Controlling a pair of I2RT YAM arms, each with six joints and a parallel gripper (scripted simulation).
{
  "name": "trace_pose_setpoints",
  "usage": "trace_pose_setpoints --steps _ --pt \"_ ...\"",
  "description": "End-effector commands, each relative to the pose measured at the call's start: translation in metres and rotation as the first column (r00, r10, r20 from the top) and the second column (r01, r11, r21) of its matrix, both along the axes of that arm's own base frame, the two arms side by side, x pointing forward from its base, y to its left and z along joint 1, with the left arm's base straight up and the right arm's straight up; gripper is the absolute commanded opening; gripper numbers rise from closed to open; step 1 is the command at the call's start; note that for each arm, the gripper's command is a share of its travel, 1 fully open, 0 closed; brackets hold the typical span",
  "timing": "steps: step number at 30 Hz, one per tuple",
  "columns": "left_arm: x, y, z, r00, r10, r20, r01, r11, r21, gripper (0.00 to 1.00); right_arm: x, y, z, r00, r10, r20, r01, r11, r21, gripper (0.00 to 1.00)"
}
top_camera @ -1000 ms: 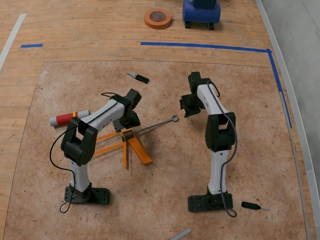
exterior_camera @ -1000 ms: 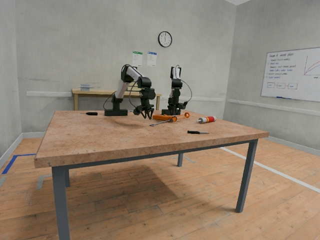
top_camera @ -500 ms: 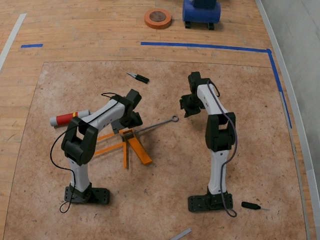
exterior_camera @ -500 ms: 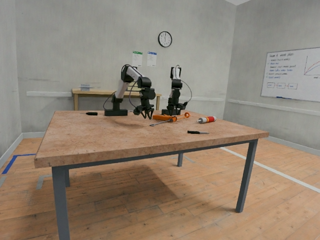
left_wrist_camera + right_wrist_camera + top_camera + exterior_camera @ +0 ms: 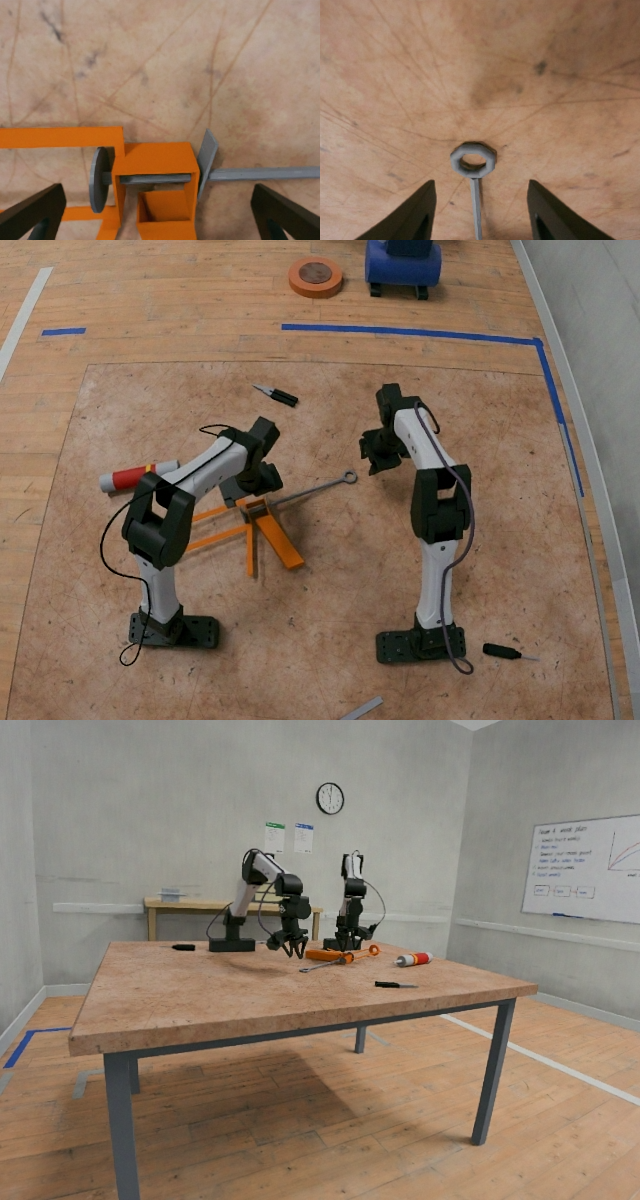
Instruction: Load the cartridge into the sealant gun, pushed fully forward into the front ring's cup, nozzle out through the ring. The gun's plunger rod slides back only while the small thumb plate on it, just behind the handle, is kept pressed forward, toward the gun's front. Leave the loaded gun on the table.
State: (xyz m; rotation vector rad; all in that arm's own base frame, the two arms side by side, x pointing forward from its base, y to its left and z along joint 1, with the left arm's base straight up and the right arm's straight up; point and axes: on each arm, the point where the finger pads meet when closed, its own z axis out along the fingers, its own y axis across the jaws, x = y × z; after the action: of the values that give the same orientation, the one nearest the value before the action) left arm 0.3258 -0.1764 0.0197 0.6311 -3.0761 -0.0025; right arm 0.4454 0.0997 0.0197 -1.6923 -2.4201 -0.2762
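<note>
The orange sealant gun (image 5: 279, 542) (image 5: 325, 956) (image 5: 160, 155) lies on the table with no cartridge in its frame. Its grey rod (image 5: 310, 491) (image 5: 265, 173) (image 5: 476, 205) sticks far out behind; the piston disc (image 5: 99, 180) stands just ahead of the handle block. The thumb plate (image 5: 206, 157) leans at the block's rear. The red and grey cartridge (image 5: 126, 478) (image 5: 421, 958) lies apart on the table. My left gripper (image 5: 158, 192) is wide open above the block, holding nothing. My right gripper (image 5: 481, 189) (image 5: 294, 955) is half open and empty, above and beyond the rod's ring end.
A black-handled knife or pliers-like tool (image 5: 284, 397) (image 5: 387, 984) lies near the table's far edge in the top view. A screwdriver (image 5: 501, 651) (image 5: 183, 947) lies beside the right arm's base. The left forearm passes over the gun's front part in the top view.
</note>
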Motion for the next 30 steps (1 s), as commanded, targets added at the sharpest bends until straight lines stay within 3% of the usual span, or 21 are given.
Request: trace_pose_setpoints --steps 1,20,24,30 --pt "-0.002 -0.006 -0.014 1.0 -0.001 -0.015 0.001 1.0 -0.005 0.99 0.006 0.001 -0.002 1.0 0.004 0.021 -0.004 1.0 0.0 0.5" --pt "-0.001 -0.006 -0.045 1.0 0.0 -0.005 0.0 1.0 -0.009 0.99 0.006 0.001 -0.002 1.0 0.004 0.021 -0.004 1.0 0.0 0.5" --pt "0.011 -0.013 -0.024 0.999 -0.003 0.045 0.004 0.999 -0.036 0.99 0.006 0.001 -0.002 1.0 0.004 0.021 -0.004 1.0 0.0 0.5" --pt "0.011 -0.014 -0.015 0.998 -0.003 0.063 0.006 0.999 -0.046 0.96 0.006 0.001 -0.002 1.0 0.004 0.021 -0.004 1.0 0.0 0.5"
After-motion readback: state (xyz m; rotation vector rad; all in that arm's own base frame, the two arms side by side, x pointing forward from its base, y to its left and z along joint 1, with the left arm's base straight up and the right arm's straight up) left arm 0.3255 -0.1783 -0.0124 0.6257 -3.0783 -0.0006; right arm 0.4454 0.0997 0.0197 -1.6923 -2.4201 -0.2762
